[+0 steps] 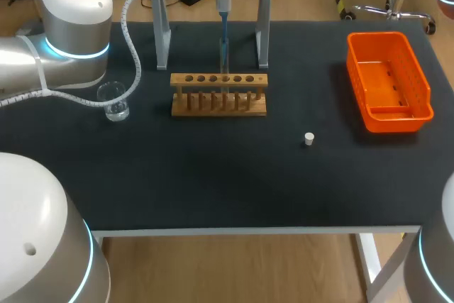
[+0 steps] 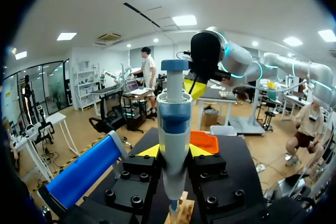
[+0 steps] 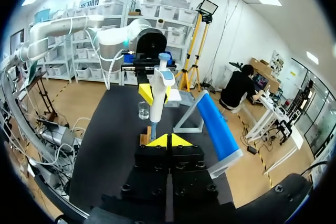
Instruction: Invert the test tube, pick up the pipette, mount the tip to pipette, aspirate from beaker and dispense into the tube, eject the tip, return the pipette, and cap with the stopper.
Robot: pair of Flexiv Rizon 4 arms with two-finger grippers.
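No lettering, number or label can be read on anything on the black worktop (image 1: 213,189) (the blue-and-white plastic pipette (image 2: 174,129), the wooden test-tube rack (image 1: 219,95) and the orange plastic basket (image 1: 397,123) show only plain, unmarked-looking surfaces from these views).

On the black-topped desk (image 1: 213,182), the wooden test tube rack (image 1: 219,95) stands midway along the far edge, just in front of the metal-framed stand (image 1: 162,40). The clear glass beaker (image 1: 113,101) sits left of the rack, toward the left edge. The orange plastic basket (image 1: 425,90) lies in the far right corner. The small white stopper (image 1: 308,138) lies alone, right of and in front of the rack. The blue-and-white pipette (image 1: 223,12) hangs upright over the rack, clamped in the left gripper (image 2: 174,151).
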